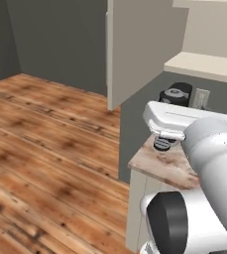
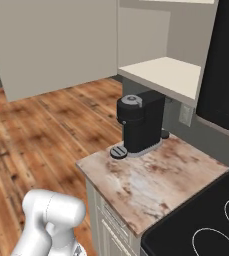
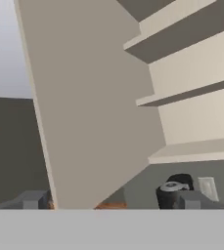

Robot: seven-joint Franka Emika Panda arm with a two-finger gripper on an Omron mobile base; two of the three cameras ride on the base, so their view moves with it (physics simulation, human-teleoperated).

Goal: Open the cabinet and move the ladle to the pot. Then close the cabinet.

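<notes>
The cabinet stands open: its cream door (image 1: 135, 49) is swung wide to the left, and the bare lower shelf (image 1: 204, 64) shows to its right. In the right base view the door (image 2: 56, 45) is at the left and the shelf (image 2: 166, 75) at the centre. The hand view looks up at the door's inner face (image 3: 94, 107) and the bare shelves (image 3: 191, 93). My gripper (image 3: 112, 200) is open, its two dark fingertips (image 3: 33, 199) far apart with nothing between them. The ladle and the pot are out of view.
A black coffee machine (image 2: 138, 122) stands on the marble counter (image 2: 156, 180) under the cabinet. A black stove top (image 2: 201, 225) adjoins the counter at the right, with a black microwave (image 2: 226, 65) above it. Wooden floor (image 1: 45, 149) stretches to the left.
</notes>
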